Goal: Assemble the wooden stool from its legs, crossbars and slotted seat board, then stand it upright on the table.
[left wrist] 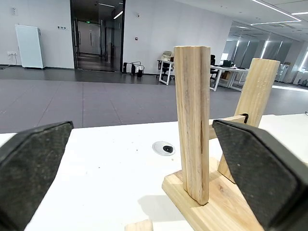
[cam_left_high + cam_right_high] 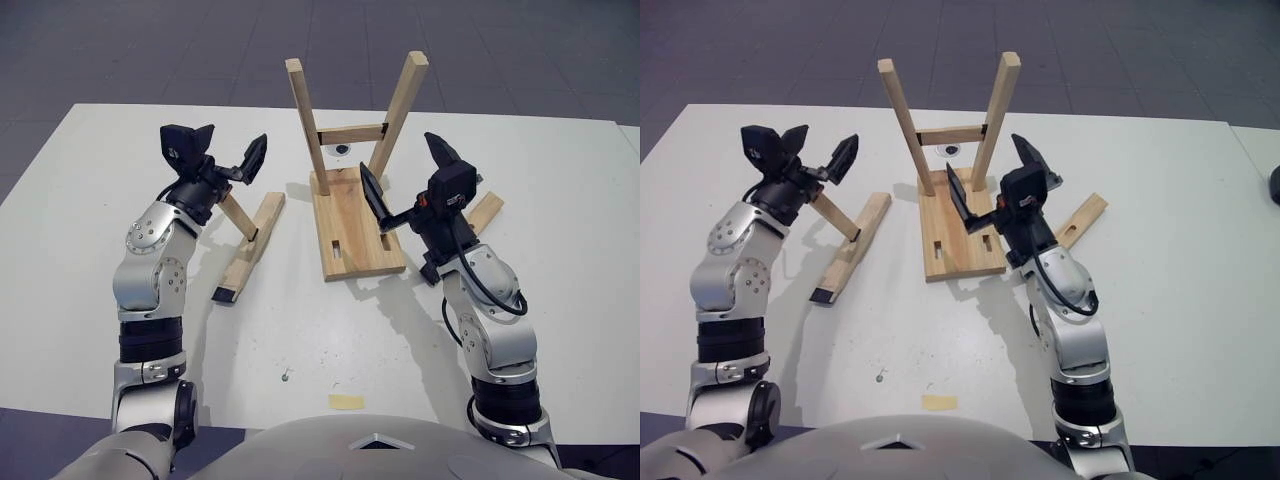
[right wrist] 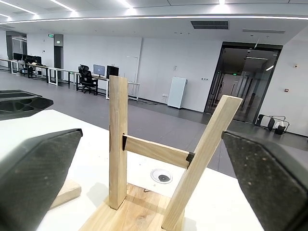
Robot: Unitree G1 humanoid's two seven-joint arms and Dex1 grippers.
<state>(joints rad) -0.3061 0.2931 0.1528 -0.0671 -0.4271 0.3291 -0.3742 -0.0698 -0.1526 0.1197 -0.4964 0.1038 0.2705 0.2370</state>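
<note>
Silver arms (image 2: 150, 270), black joint bands (image 2: 150, 340), black cable (image 2: 505, 300); black textured pads (image 1: 33, 173)

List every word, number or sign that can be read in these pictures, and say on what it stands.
No text can be read.
Green sign above the doorway: too small to read.
Seat board, legs, white table: no print visible.
Tape piece on the table: blank.

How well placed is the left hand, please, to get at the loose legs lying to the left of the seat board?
Not yet: the open left hand is well above the loose legs and points out past them, not down, though nothing stands between them.
</note>
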